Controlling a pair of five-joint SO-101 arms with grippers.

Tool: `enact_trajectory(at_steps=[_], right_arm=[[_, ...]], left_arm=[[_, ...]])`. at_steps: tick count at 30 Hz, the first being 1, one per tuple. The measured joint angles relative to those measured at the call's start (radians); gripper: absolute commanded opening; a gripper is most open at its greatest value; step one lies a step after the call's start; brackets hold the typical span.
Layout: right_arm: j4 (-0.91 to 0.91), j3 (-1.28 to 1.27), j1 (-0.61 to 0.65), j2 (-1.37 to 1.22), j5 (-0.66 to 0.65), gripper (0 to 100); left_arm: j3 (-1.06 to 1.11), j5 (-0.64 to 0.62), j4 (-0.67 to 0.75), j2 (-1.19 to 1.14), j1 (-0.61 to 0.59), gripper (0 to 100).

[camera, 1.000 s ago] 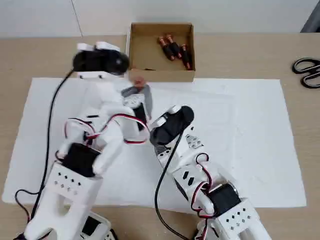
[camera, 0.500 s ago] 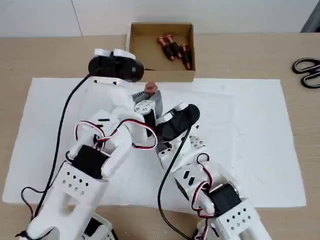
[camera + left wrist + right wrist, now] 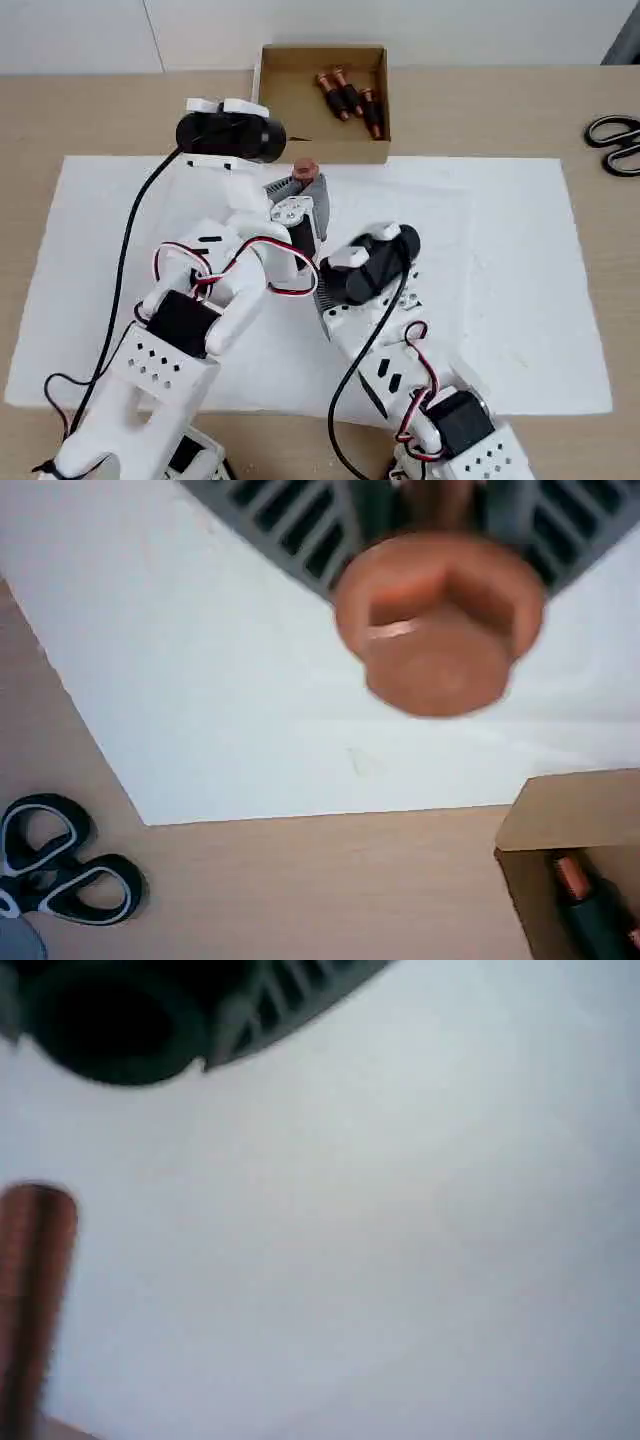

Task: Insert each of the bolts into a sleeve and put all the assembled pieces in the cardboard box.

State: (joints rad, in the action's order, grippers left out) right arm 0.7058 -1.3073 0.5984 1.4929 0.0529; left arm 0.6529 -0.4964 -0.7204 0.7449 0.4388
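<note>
The left gripper (image 3: 304,186) is clamped on the copper bolt (image 3: 440,630), head up near the cardboard box (image 3: 322,152), while the right gripper (image 3: 100,995) pinches a black sleeve (image 3: 110,1028).

Bright, even light over your table (image 3: 100,110).
You get only soft, faint shadows on the white sheet (image 3: 520,300), and the bolt (image 3: 437,620) near your left wrist camera carries one small pale highlight.
</note>
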Motion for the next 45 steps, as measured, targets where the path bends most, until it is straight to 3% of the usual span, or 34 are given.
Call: enact_trajectory(at_steps=[45], right_arm=[[-0.006,-0.006,-0.018,0.009,0.000,0.4]], left_arm=[[0.028,-0.034,-0.058,0.084,0.057,1]])
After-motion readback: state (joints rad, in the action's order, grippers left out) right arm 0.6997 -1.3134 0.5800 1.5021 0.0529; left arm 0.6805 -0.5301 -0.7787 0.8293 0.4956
